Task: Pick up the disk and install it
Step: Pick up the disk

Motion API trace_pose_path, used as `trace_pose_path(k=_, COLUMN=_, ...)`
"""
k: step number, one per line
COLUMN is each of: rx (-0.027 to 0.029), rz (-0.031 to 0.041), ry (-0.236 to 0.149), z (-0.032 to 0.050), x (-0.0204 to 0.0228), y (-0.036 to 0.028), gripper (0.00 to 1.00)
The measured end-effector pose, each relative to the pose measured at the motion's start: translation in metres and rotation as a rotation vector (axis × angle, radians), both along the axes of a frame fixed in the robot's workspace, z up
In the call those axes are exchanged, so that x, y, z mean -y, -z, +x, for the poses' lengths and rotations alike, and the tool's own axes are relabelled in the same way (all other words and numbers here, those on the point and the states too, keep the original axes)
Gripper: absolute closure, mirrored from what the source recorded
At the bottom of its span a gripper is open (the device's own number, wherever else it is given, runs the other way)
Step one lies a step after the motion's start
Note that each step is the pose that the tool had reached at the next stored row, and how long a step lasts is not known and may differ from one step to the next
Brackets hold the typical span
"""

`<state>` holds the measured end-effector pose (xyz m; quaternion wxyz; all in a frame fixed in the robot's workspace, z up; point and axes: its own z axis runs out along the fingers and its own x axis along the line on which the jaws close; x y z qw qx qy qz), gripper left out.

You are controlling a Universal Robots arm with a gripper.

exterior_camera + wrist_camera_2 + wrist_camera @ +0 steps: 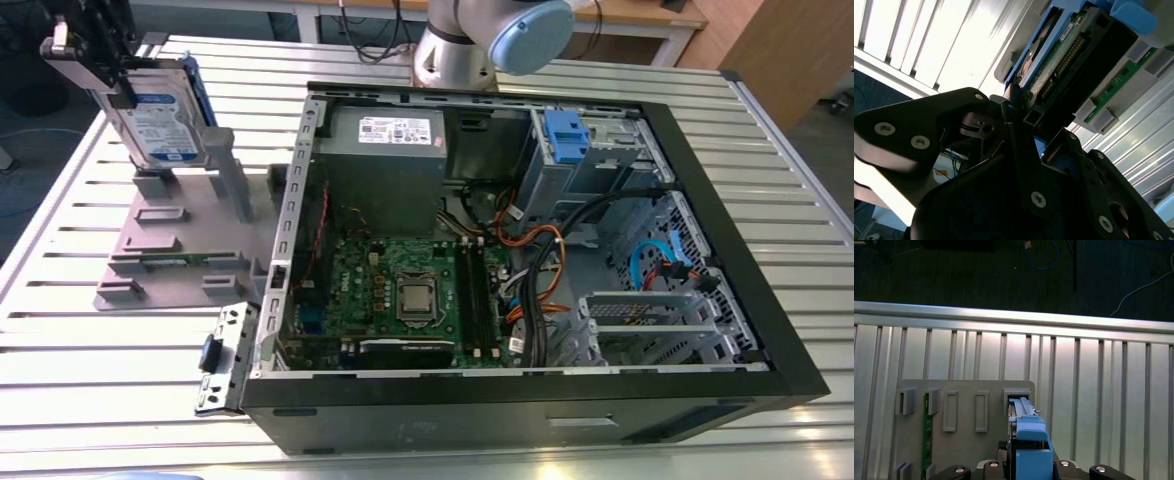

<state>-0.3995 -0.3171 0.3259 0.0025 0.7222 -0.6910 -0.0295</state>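
The disk (156, 112), a silver drive with a white and blue label in a blue bracket, hangs upright and slightly tilted over the grey holder stand (174, 245) at the exterior view's left. My gripper (110, 78) is shut on its upper end. In the second wrist view the black fingers (1021, 150) clamp the disk (1064, 60), whose connector end faces the camera. In the first wrist view the disk's blue bracket (1029, 442) shows edge-on above the stand's slot (1016, 396), with the gripper (1026, 471) below it.
An open computer case (694, 190) lies on the slatted metal table (80, 340), to the exterior view's right of the stand. Inside it are a blue drive bay clip (567, 135), a grey power supply (387, 150), a motherboard (414, 295) and cables. A green board (927, 440) stands in the holder.
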Motion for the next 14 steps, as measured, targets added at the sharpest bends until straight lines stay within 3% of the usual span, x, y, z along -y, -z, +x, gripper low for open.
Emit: trace_pose_path(k=14, rx=-0.0002, rz=-0.0001, ry=0.0, z=0.0, x=0.0, y=-0.0047, gripper=0.63)
